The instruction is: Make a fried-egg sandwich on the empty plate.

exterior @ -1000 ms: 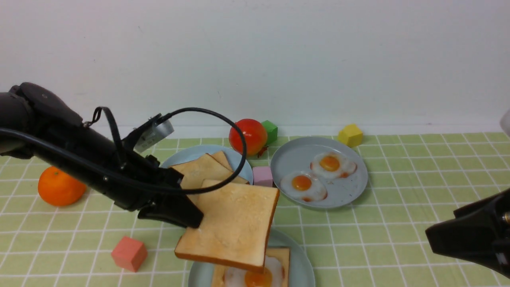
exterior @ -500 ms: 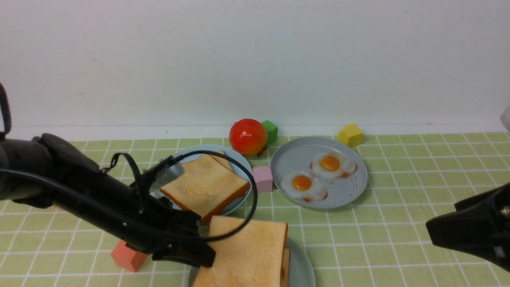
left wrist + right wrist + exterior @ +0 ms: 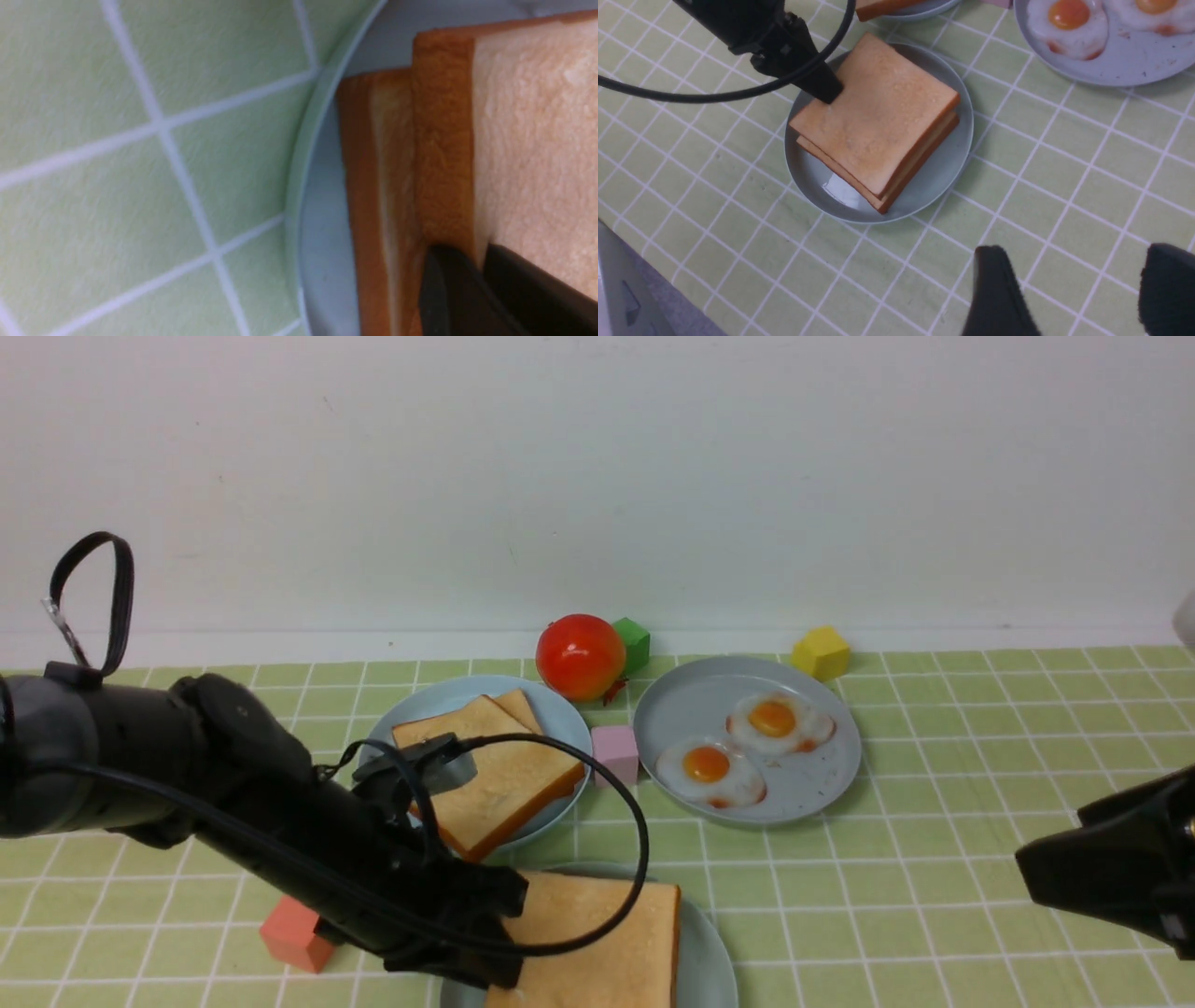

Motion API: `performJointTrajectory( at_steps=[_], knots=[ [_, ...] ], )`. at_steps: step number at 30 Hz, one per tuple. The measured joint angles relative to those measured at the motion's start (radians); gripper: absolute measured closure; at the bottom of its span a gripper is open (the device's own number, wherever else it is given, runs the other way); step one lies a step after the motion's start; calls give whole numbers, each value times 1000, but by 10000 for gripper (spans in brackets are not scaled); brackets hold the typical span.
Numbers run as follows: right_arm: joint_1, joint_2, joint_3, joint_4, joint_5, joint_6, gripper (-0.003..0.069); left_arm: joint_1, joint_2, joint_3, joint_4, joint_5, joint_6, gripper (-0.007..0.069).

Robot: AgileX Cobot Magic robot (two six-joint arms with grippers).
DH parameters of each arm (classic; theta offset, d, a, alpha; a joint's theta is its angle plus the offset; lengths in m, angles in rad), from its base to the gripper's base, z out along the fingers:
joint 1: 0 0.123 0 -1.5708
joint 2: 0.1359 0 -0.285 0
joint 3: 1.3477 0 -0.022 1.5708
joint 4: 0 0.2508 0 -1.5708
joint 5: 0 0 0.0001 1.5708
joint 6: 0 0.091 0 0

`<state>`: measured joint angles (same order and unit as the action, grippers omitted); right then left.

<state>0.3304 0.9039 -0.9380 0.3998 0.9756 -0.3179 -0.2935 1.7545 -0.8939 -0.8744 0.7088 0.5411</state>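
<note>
The fried-egg sandwich (image 3: 882,116) lies on the pale aqua-green plate (image 3: 938,177) at the table's near edge. Its top toast slice (image 3: 597,943) rests flat on the stack. A bit of white (image 3: 840,191) light glares on the plate by the lower slice. My left gripper (image 3: 504,933) reaches in from the left and is shut on the top slice's edge (image 3: 444,163), one finger above it and one below. The lower slice (image 3: 373,186) shows beside the plate's rim (image 3: 299,186). My right gripper (image 3: 1078,261) hovers open over bare cloth to the right of the plate, holding nothing.
Behind stand a grey-blue plate (image 3: 429,705) with spare toast slices (image 3: 504,775) and another plate (image 3: 812,784) with two fried eggs. A tomato (image 3: 581,656) and green (image 3: 635,642), yellow (image 3: 822,651), pink (image 3: 616,753) and salmon (image 3: 294,938) cubes lie around them.
My left gripper came down and toward me with the top toast slice, which now lies flat over the egg and hides it. The right arm barely moved.
</note>
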Motion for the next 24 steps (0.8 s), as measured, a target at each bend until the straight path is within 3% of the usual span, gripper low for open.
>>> performJointTrajectory(
  at_steps=[2, 3, 4, 5, 8, 17, 24],
  knots=[
    [0, -27, 29, -3, -52, 0, 376, 0, -12, 0, 51, 17, -59, 492],
    [0, -31, 33, -3, -52, 0, 388, 0, -14, 0, 55, 17, -64, 487],
    [0, -64, 69, -3, -99, 0, 500, 0, -39, -2, 91, 36, -87, 439],
    [0, -90, 91, -3, -124, 0, 551, 0, -51, -7, 107, 48, -96, 418],
    [0, -178, 198, -14, -233, -27, 664, 0, -101, -39, 138, 111, -111, 354],
    [0, -464, 491, 66, -457, -119, 671, 0, -350, -67, 171, 296, -227, 337],
    [0, -612, 594, 84, -545, -123, 669, 0, -699, -16, 185, 399, -363, 410]
  ],
)
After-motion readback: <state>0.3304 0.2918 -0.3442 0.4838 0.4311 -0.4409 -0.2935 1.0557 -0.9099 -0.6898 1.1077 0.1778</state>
